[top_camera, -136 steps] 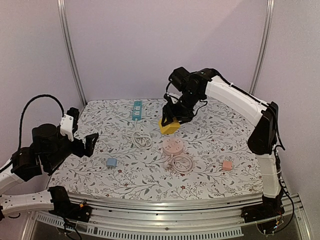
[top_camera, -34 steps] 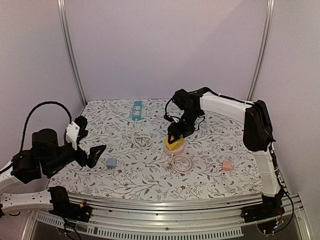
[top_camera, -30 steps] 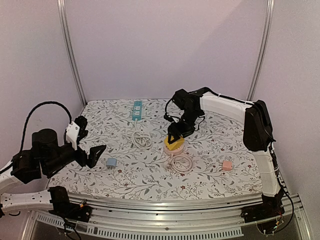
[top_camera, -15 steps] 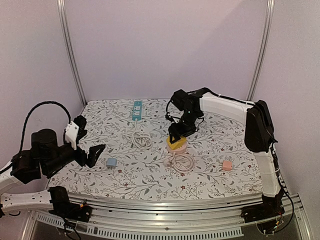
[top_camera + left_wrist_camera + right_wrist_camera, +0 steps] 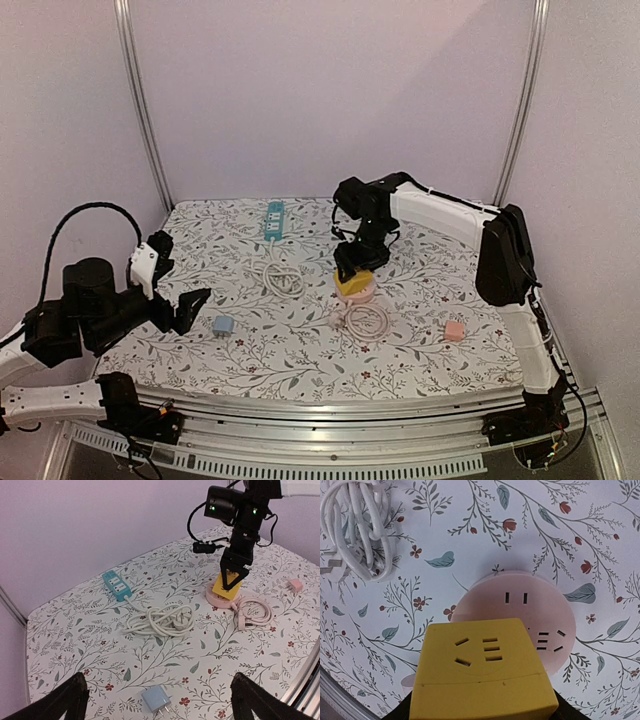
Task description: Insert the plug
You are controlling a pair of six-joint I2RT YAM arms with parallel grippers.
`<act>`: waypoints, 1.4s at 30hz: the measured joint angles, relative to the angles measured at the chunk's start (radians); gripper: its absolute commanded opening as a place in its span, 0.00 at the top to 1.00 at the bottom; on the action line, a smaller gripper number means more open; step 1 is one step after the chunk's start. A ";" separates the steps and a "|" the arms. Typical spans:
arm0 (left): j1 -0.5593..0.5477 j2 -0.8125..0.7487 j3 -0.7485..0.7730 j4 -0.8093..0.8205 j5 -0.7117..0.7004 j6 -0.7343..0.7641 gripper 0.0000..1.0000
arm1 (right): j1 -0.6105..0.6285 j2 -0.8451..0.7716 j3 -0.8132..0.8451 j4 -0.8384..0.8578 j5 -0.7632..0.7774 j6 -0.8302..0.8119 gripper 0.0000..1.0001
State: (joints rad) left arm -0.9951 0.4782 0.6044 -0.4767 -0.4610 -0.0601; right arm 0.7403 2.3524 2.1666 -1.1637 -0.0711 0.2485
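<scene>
1. Right arm: rises from the near right corner, elbow high by the right edge, forearm reaching left to mid tabletop (image 5: 430, 370). The wrist is bent straight down.
2. Right hand (image 5: 351, 266): points down and grips the yellow cube adapter (image 5: 352, 284) from above, with dark fingers on two of its sides.
3. The yellow cube adapter sits on the round pink socket hub (image 5: 520, 615), about mid tabletop and a bit right of centre. It covers one side of the hub's top and looks slightly tilted in the left wrist view. Cannot tell if its prongs are fully in.
4. Left arm: low and folded outside the near left corner, forearm aimed in over the left edge.
5. Left hand (image 5: 159, 680): spread fully open, holding nothing, hovering above the near left part of the tabletop. Its fingers frame the small blue plug (image 5: 156, 700).
6. Counts: 2 arms, 2 hands.
7. 1 yellow cube adapter. Its top face shows socket slots.
8. 1 round pink socket hub, with 1 coiled pink cord (image 5: 365, 322) just beside it on the near side.
9. 1 teal power strip (image 5: 273, 219) at the far edge, left of centre.
10. 1 bundled white cord (image 5: 160, 621) runs from the strip toward mid tabletop.
11. 1 small blue plug, near the left edge toward the near side.
12. 1 small pink plug (image 5: 454, 331), near the right edge toward the near side and well apart from the hub.
</scene>
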 measured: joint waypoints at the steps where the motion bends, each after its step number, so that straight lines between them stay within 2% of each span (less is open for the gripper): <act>1: 0.000 0.001 0.000 0.000 0.000 0.000 0.00 | 0.000 0.007 0.012 -0.007 0.003 0.007 1.00; 14: -0.005 0.106 0.032 -0.001 0.008 0.005 0.01 | 0.013 0.066 0.087 -0.060 0.065 0.082 1.00; 24: -0.005 0.390 0.240 0.013 0.029 0.016 0.00 | 0.025 0.069 0.088 -0.064 0.105 0.158 1.00; 35: -0.005 0.518 0.264 0.101 0.129 0.015 0.01 | -0.003 -0.106 -0.204 0.070 0.169 0.215 1.00; 42: -0.005 0.520 0.264 0.138 0.163 -0.006 0.00 | -0.081 -0.219 -0.382 0.048 0.174 0.214 1.00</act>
State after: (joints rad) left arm -0.9997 0.9977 0.8688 -0.3386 -0.2985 -0.0662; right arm 0.6594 2.1338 1.7847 -1.1152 0.1028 0.4629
